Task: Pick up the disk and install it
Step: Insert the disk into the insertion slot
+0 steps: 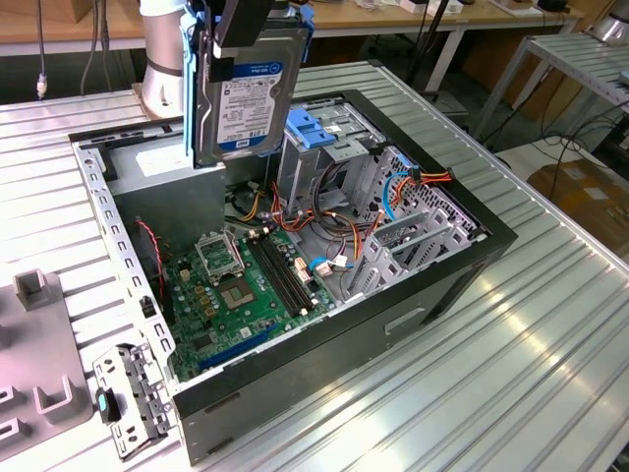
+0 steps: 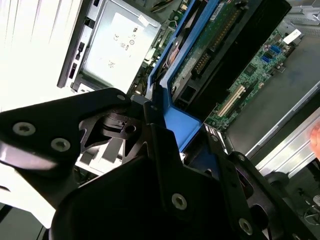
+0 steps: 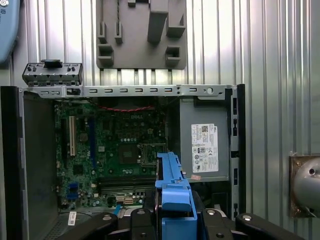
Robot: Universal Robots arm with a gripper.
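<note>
The disk (image 1: 252, 93) hangs on edge in the air over the back of the open computer case (image 1: 432, 285), its white label with a blue band facing the exterior camera. My gripper (image 1: 243, 28) is shut on its upper end. In both wrist views the black fingers (image 3: 142, 220) clamp the disk's blue side rail (image 3: 173, 192), which points down toward the motherboard (image 3: 115, 150). In the second wrist view the blue rail (image 2: 172, 95) and the disk's underside circuit board (image 2: 220, 35) run away from the gripper (image 2: 162, 142).
Below the disk sits the grey power-supply box (image 1: 182, 182) with a white sticker (image 3: 204, 148). The metal drive cage with a light-blue bracket (image 1: 319, 130) stands to the exterior view's right. Orange cables (image 1: 339, 226) cross the case. A grey fixture plate (image 1: 29, 364) lies outside it.
</note>
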